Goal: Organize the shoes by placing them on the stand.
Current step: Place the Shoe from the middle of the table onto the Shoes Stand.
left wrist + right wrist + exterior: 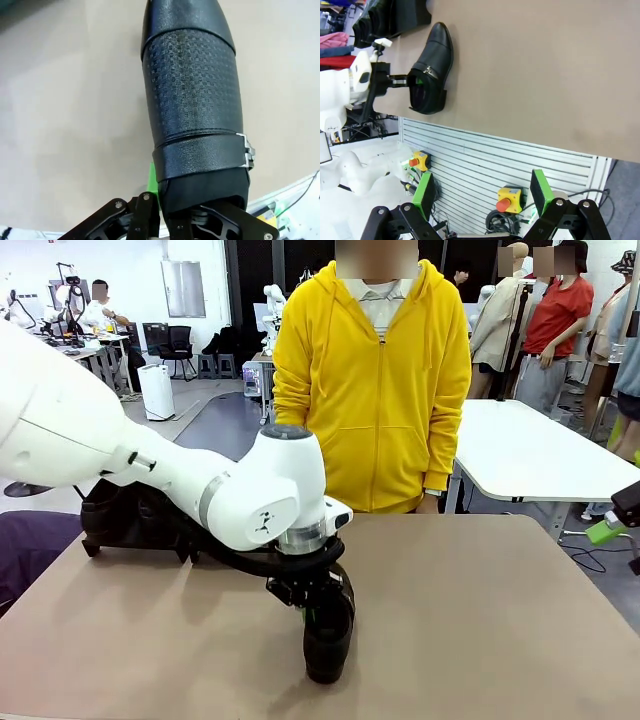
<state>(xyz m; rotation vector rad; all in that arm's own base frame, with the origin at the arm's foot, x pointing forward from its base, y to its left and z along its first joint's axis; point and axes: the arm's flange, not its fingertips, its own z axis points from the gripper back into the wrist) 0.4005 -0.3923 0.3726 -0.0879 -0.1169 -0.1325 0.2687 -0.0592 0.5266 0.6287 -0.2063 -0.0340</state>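
The left hand [318, 612] is clamped on a black shoe [328, 640]. It grips the shoe at the heel end, at the rim of its opening. One green finger [152, 182] shows at the side of the shoe, pressed against it. The shoe sits on the brown worktop [480, 620], near the robot's edge and a little left of the middle. The top of the shoe has a bumpy pattern and a strap with a small silver buckle [247, 151].

The black stand [130, 525] is on the left side of the worktop, behind the white arm. Dark shoes seem to sit on it, but the arm hides most of them.

The right hand [485, 197] is off the worktop's edge. Its green fingers [541, 191] are spread wide and hold nothing.

A person in a yellow hoodie [375, 390] stands at the far side.
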